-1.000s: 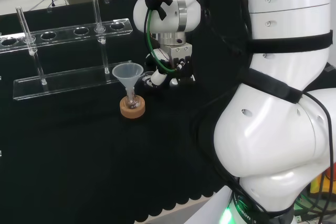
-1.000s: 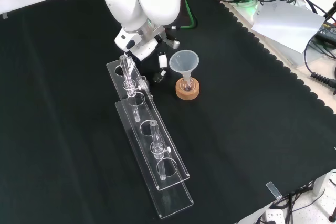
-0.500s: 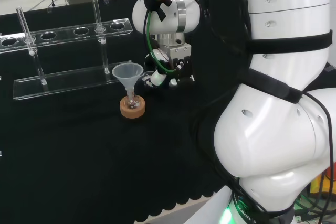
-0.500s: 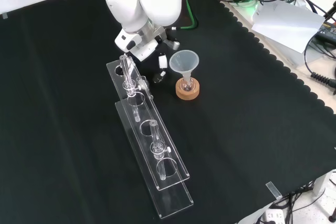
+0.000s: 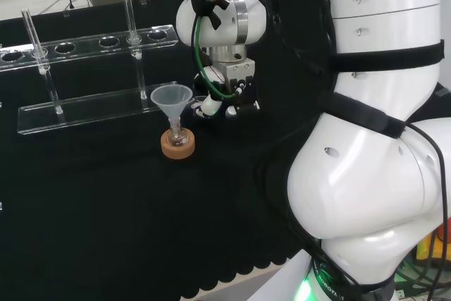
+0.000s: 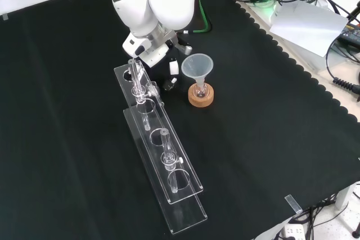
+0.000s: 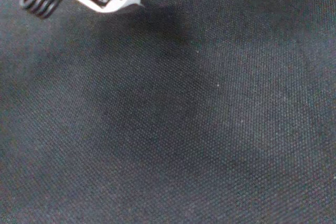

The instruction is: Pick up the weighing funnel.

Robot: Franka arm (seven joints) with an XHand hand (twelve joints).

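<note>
Looking over the arm in the head view, you find the hand (image 5: 210, 103) low over the black cloth (image 5: 106, 209), just right of the funnel (image 5: 171, 96). It is partly open, and you see nothing in its grasp. In the front view it hangs between the funnel's left side and the far end of the clear test tube rack (image 6: 169, 155). The funnel stands stem down in a small flask (image 5: 175, 134) on a cork ring (image 5: 177, 149). Two clear support posts stand upright in the rack.
</note>
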